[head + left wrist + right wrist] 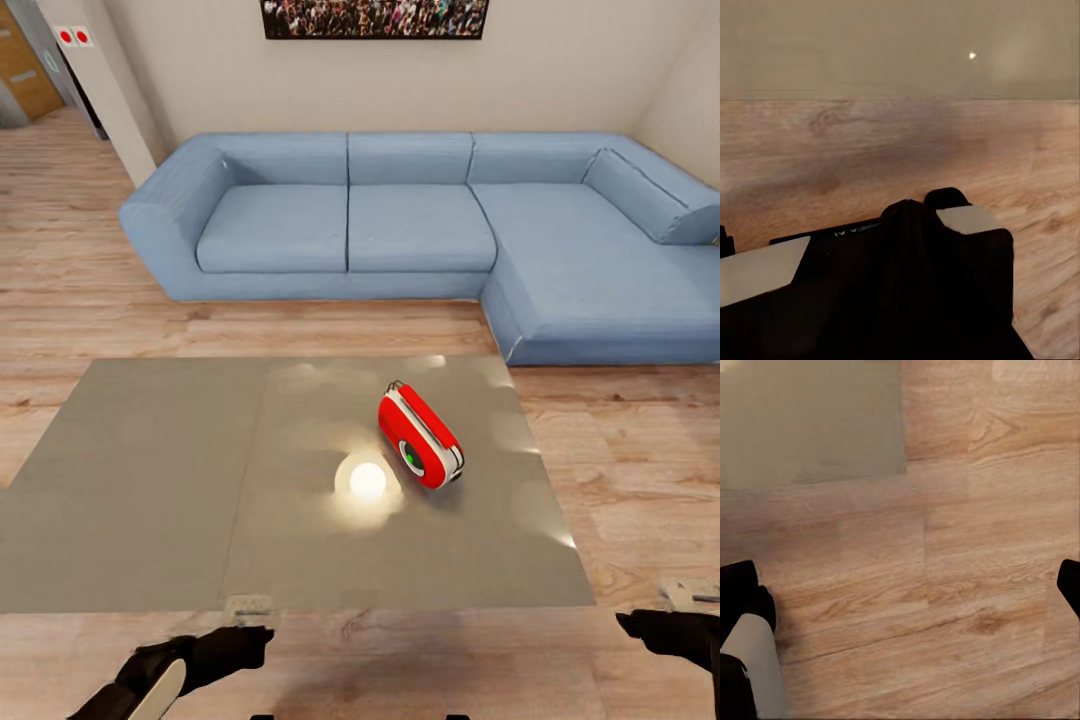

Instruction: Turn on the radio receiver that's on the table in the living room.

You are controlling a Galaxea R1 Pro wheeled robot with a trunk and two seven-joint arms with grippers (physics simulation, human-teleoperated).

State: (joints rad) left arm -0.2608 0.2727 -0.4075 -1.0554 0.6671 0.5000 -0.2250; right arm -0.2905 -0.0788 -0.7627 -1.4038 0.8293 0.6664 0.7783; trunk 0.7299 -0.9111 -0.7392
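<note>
The radio is lying tilted on the table; likely light, rigid and slippery, best pressed at its dial. The right gripper is hanging spread apart; the left gripper's state cannot be told.

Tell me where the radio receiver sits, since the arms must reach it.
In the head view, the radio receiver lies on the grey table, right of its seam, beside a bright lamp reflection, with the blue sofa beyond.

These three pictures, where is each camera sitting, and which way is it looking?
Head view: from the robot's head, forward and down on the table, the radio receiver and a blue sofa; both dark arms at the near edge.
Left wrist view: by the left gripper, facing wooden floor and the table's edge.
Right wrist view: above the floor and a table corner; dark fingers at the sides.
Shared: table and floor.
</note>
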